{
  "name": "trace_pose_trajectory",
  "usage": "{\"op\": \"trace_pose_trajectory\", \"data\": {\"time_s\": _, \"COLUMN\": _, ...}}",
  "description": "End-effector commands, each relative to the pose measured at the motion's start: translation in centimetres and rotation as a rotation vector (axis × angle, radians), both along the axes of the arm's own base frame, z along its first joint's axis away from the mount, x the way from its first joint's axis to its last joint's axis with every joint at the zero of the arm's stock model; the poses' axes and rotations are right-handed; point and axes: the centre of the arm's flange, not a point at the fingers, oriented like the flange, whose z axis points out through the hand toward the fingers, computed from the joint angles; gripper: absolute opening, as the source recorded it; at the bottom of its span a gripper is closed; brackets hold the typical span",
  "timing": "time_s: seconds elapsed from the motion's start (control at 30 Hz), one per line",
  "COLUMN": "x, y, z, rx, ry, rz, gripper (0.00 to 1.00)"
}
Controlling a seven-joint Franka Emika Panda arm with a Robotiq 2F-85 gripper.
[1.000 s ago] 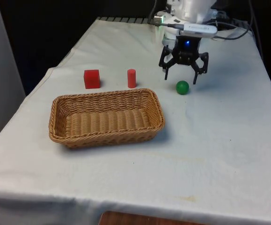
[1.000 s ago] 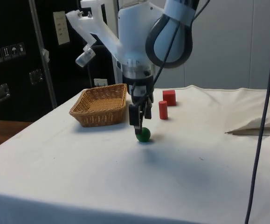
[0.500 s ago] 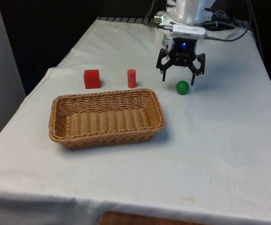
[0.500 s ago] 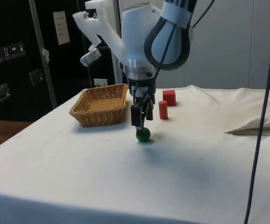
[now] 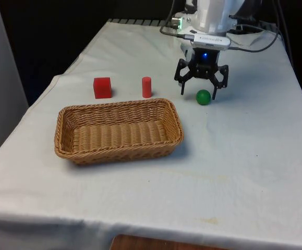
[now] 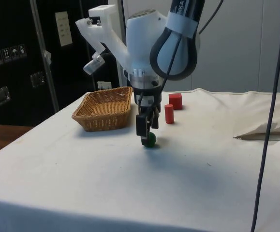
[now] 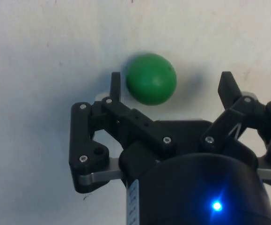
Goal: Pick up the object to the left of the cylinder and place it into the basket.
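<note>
Green ball [image 7: 151, 78] lies on the cloth between the wide-spread, empty jaws.

Even, bright light; soft shadows

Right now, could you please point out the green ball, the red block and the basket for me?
green ball [image 5: 203, 97], front view, middle of its near face.
red block [image 5: 102, 87], front view, middle of its front face.
basket [image 5: 120, 151], front view, near wall of the wicker.
</note>
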Motion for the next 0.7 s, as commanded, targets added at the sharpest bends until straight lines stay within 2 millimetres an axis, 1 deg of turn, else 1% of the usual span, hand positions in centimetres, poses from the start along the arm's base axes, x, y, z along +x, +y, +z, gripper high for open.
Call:
{"op": "trace_pose_trajectory", "data": {"time_s": 0.0, "x": -0.03, "y": 0.14, "z": 0.3, "rx": 0.014, "ry": -0.01, "rz": 0.002, "gripper": 1.0}}
{"op": "trace_pose_trajectory", "data": {"time_s": 0.07, "x": 0.07, "y": -0.03, "z": 0.08, "rx": 0.001, "ry": -0.003, "rz": 0.0, "gripper": 1.0}}
{"op": "trace_pose_trajectory", "data": {"time_s": 0.1, "x": 0.0, "y": 0.1, "z": 0.33, "rx": 0.013, "ry": -0.012, "rz": 0.002, "gripper": 1.0}}
{"op": "trace_pose_trajectory", "data": {"time_s": 0.3, "x": 0.32, "y": 0.19, "z": 0.37, "rx": 0.014, "ry": -0.018, "rz": 0.003, "gripper": 1.0}}
{"op": "trace_pose_trajectory", "data": {"time_s": 0.43, "x": 0.31, "y": -0.04, "z": 0.11, "rx": -0.001, "ry": -0.008, "rz": 0.001, "gripper": 1.0}}
{"op": "trace_pose_trajectory", "data": {"time_s": 0.47, "x": 0.2, "y": 0.23, "z": 0.16, "rx": 0.013, "ry": -0.015, "rz": 0.004, "gripper": 1.0}}
{"op": "trace_pose_trajectory", "data": {"time_s": 0.67, "x": -0.02, "y": 0.12, "z": -0.05, "rx": 0.01, "ry": -0.011, "rz": 0.002, "gripper": 1.0}}
